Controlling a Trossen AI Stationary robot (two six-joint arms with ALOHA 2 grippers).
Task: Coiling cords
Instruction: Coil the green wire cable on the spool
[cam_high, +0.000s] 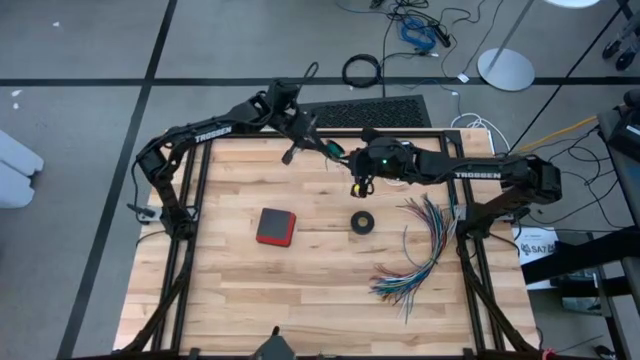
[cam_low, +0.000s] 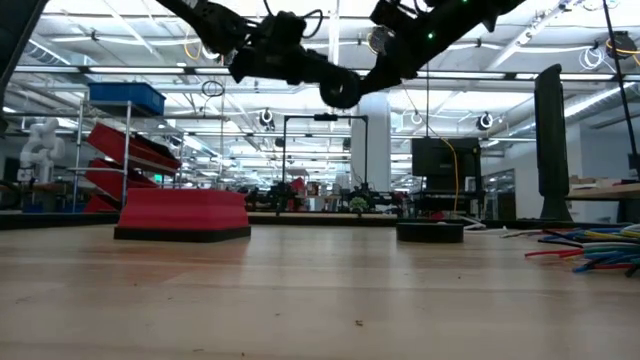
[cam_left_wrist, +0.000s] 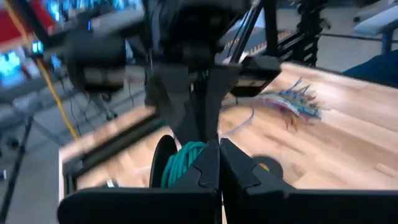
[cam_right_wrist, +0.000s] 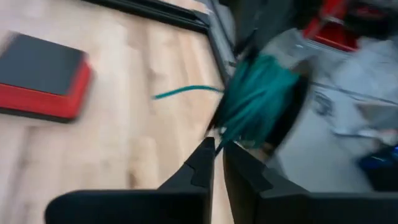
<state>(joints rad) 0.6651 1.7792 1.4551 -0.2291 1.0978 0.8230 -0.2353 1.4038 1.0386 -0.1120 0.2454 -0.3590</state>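
The teal-green cord is wound into a coil around a dark ring and held in the air above the table's far middle. One loose end sticks out sideways. My left gripper and my right gripper meet at the coil from opposite sides, and both look shut. In the low view both arms hang well above the table, around a dark round shape. I cannot make out the white cord or its round piece. My left gripper's shut fingertips are at the edge of the teal coil, coming from the table's left. The fingers hide the contact itself. The coil is lifted clear of the table. My right gripper's fingertips close on strands at the coil's lower edge, coming from the table's right. The strands run up from the tips into the coil. Blur hides how many strands are pinched.
A red box with a black top lies left of the table's middle. A small black tape-like ring lies at the middle. A fanned bundle of multicoloured wires lies at the right. The near middle of the wooden table is bare.
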